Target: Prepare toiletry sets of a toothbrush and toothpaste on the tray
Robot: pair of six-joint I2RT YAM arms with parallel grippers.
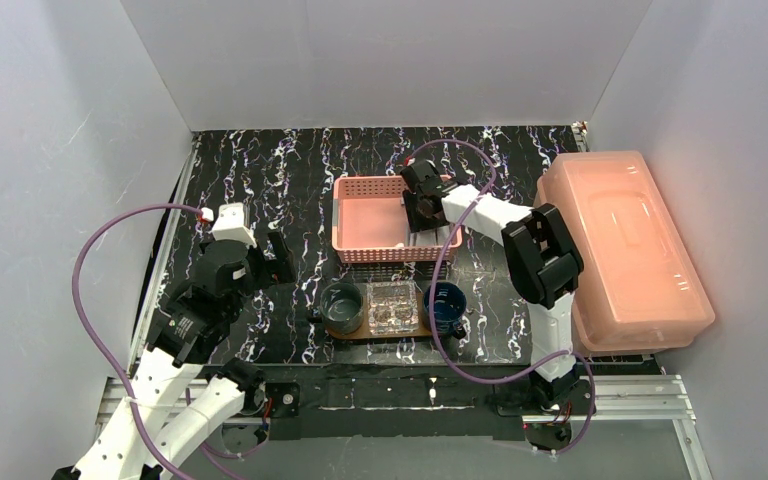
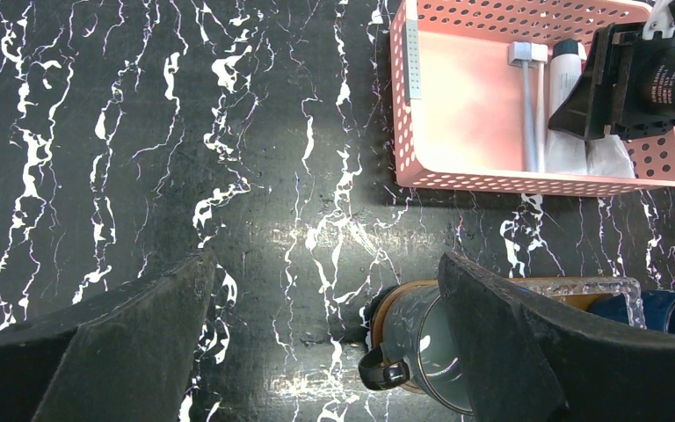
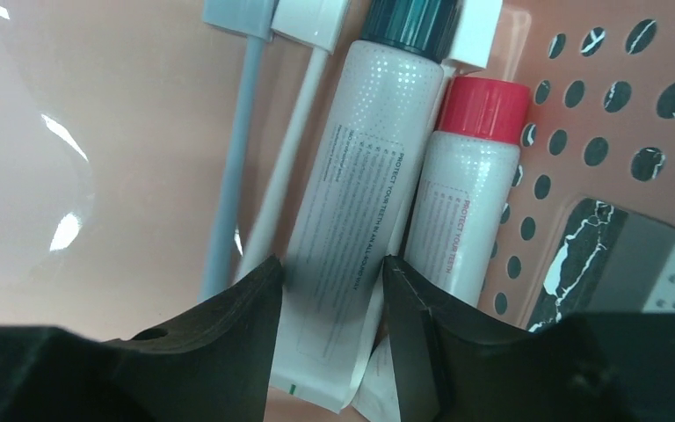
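The right gripper (image 3: 330, 281) is closing on the dark-capped toothpaste (image 3: 360, 167), which lies at the right end of the pink basket (image 3: 97, 220) against a red-capped tube (image 3: 461, 202). Best to lift straight up so the neighbour isn't dragged, then carry the tube to the tray (image 1: 400, 333) at the surface's near edge. The left gripper (image 2: 323, 272) hangs released.

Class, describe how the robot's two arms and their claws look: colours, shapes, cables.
Both the left arm and right arm have white links joined by chunky black joints. Each trails a purple loop: the left cable and the right cable. The left claw and right claw are matte black wedges.
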